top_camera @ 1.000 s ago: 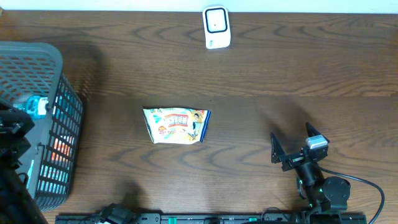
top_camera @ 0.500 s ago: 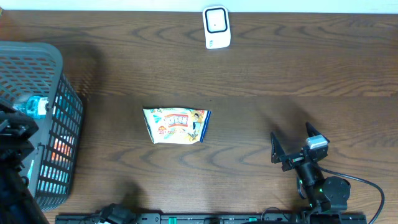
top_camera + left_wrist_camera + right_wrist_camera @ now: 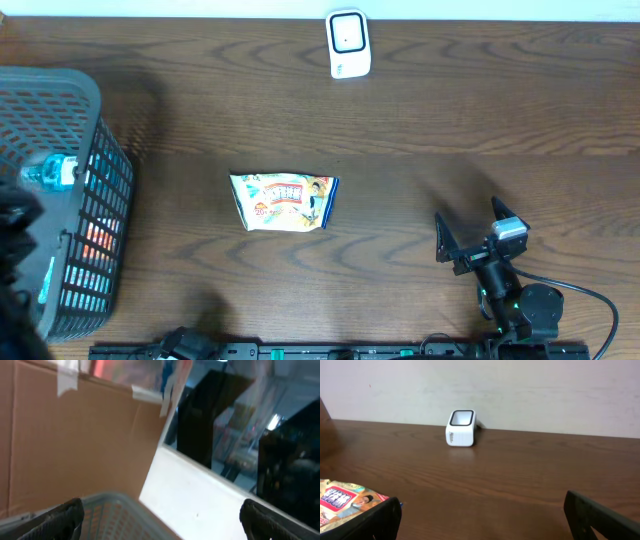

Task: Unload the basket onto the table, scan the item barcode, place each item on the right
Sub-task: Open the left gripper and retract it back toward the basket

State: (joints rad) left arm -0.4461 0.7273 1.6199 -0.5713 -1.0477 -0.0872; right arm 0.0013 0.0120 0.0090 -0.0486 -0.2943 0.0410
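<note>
Table: pick not yet begun. Basket sits below the left gripper, whose jaws are wide and empty. Right gripper is fully open, holding nothing. Bag lies flat ahead-left of it, well apart, with the scanner farther ahead. Judged step: reach. Next, straddle the bag edge and close.

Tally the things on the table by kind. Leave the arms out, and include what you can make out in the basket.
Colourful printed snack packet: 1
White box-shaped barcode scanner: 1
Grey plastic mesh basket: 1
Bluish plastic bottle with a white cap, in the basket: 1
Total: 4. The basket's other contents are too hidden to count.
</note>
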